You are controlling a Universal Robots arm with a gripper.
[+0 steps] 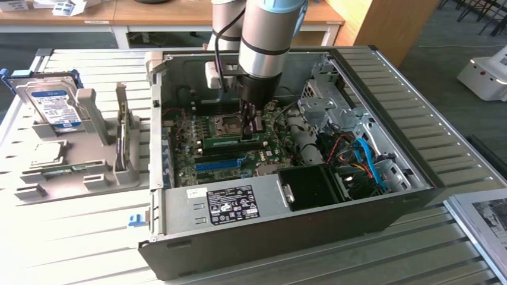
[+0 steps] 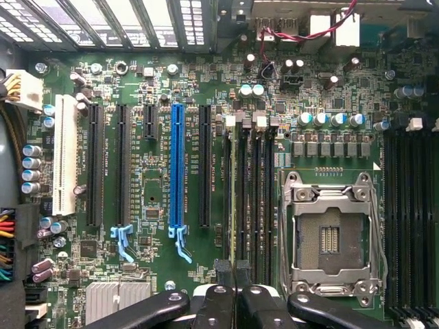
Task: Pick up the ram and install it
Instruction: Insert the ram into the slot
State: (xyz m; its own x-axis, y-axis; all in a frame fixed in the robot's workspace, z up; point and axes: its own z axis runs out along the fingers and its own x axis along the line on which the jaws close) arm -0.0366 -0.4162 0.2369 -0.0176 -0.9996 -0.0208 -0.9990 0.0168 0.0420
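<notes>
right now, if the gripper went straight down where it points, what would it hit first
Likely the ram, seated beside the CPU socket; the gripper, jaws shut, sits over it, though depth is unclear.

end effector (image 1: 253, 130) at ram (image 1: 225, 141) | ram on mobo (image 1: 194, 127) | case (image 1: 412, 155) open

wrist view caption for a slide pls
Shut gripper at the black memory slots, beside the empty CPU socket.
</notes>
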